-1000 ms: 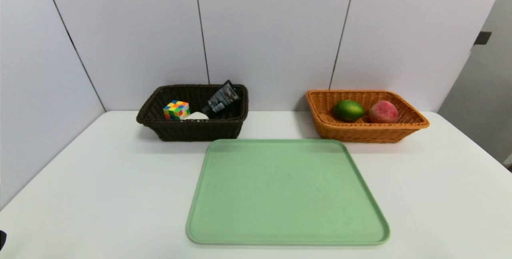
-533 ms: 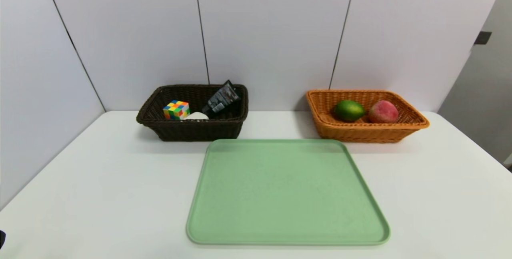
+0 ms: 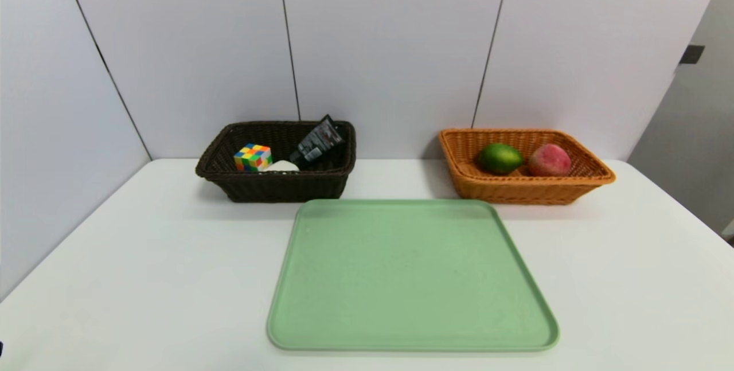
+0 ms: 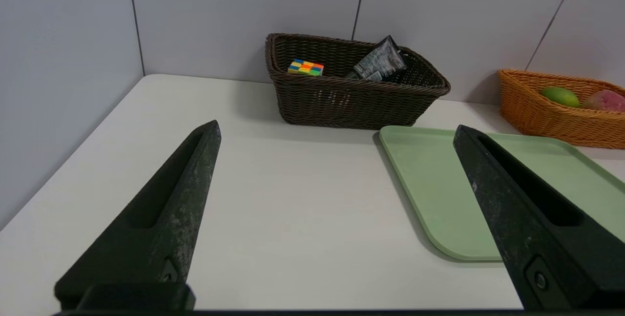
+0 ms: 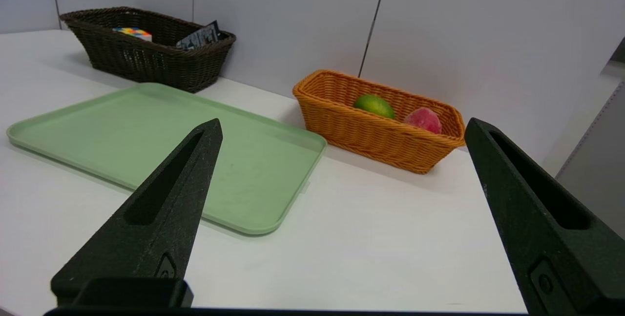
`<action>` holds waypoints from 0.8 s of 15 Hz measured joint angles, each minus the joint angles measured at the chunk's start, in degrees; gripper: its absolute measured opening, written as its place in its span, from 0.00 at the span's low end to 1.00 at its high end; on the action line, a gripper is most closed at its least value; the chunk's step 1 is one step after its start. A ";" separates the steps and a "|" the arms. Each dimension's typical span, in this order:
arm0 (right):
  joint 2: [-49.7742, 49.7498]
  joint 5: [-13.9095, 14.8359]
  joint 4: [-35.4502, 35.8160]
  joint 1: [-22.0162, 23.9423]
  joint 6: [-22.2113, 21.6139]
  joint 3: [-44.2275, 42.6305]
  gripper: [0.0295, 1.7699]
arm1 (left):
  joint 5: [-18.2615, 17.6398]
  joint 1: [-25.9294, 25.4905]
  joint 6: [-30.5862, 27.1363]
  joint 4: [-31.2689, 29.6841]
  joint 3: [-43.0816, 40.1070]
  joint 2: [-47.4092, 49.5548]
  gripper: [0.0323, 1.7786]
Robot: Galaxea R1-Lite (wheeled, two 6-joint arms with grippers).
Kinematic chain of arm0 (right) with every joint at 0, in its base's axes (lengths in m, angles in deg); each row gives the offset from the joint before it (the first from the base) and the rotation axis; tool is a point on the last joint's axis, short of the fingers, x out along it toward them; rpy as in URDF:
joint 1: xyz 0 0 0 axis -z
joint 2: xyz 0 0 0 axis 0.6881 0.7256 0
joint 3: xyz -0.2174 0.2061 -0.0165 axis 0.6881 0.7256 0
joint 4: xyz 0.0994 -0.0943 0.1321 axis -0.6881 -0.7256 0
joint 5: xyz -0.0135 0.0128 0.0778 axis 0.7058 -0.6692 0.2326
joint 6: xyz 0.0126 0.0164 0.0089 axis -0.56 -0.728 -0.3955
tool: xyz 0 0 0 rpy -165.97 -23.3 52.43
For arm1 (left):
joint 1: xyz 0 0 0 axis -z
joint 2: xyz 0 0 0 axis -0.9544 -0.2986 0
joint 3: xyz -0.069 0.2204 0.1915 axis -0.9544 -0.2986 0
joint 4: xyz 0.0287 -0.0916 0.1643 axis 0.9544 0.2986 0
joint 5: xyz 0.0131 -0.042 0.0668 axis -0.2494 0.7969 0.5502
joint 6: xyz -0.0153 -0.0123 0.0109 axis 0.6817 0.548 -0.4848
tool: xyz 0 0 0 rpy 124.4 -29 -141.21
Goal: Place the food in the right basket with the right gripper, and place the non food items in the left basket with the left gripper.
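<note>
Nothing on the table has moved. Left jaws and right jaws hang wide open, holding nothing, close to the robot. Next, the tray is bare. Far back, cube and tube lie in the dark basket, left. Lime and peach lie in the orange basket, right. Sorting looks done; no move seems needed.

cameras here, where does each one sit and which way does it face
Head view: high on the robot, looking forward and down at the green tray, dark basket and orange basket; almost none of the robot's body shows.
Left wrist view: low over the table's left side, facing the dark basket; open left hand frames it.
Right wrist view: low on the right, facing the orange basket; open right hand frames it.
Shared: all three show both baskets and the tray.
</note>
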 joint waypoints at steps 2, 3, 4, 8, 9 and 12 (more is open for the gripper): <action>-0.91 -0.07 0.17 0.00 0.04 0.44 0.97 | -0.21 0.57 0.00 1.66 -0.68 3.63 0.95; -1.21 -0.13 0.23 0.00 0.09 0.59 0.97 | -0.11 0.85 0.16 3.51 -0.94 6.01 0.95; -1.35 -0.29 0.28 0.00 0.11 0.74 0.97 | 0.06 1.05 0.44 4.77 -1.12 7.41 0.95; -1.58 -0.52 3.12 0.00 0.37 1.41 0.97 | 0.09 1.32 0.02 -1.05 -2.41 10.03 0.95; -1.61 -0.49 5.16 0.00 0.43 2.04 0.97 | 0.12 1.32 -0.94 -3.66 -3.36 10.28 0.95; -1.61 -0.10 12.06 0.00 1.91 5.02 0.97 | 0.32 1.32 -7.44 -9.16 -6.63 10.50 0.95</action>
